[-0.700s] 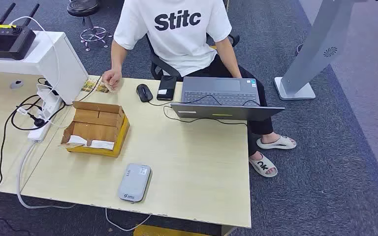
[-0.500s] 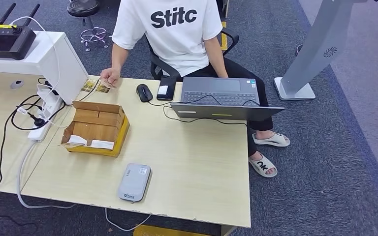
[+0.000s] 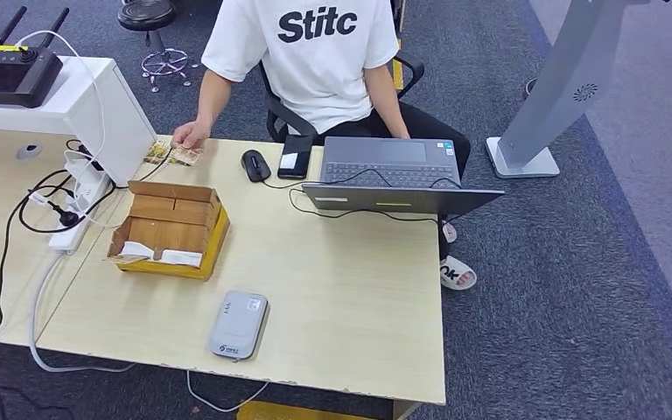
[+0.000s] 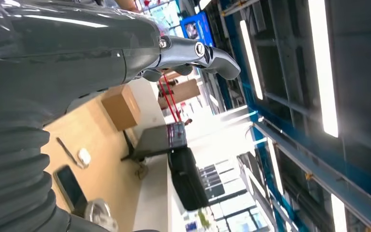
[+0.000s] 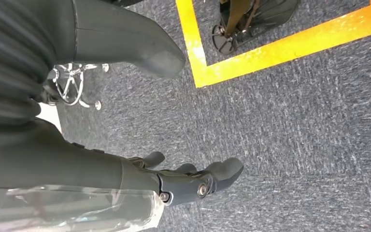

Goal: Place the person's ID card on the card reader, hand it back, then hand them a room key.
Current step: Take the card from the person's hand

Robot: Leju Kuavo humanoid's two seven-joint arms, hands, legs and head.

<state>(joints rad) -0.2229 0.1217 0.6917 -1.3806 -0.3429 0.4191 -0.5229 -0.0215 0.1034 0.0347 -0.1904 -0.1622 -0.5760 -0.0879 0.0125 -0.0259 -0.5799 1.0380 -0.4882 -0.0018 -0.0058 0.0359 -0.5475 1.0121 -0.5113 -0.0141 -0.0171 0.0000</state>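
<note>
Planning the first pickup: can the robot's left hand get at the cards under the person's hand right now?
Probably not yet: the person's hand covers the cards at the desk's far edge, and the open cardboard box stands in between.

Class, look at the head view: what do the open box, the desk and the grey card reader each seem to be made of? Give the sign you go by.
Box: corrugated cardboard, matt brown with raw folded flaps and a yellow outer side.
Desk: probably laminated board, with a pale wood-grain top, smooth, and chipped along the near edge.
Card reader: likely moulded plastic, with a smooth grey shell and rounded corners.
</note>
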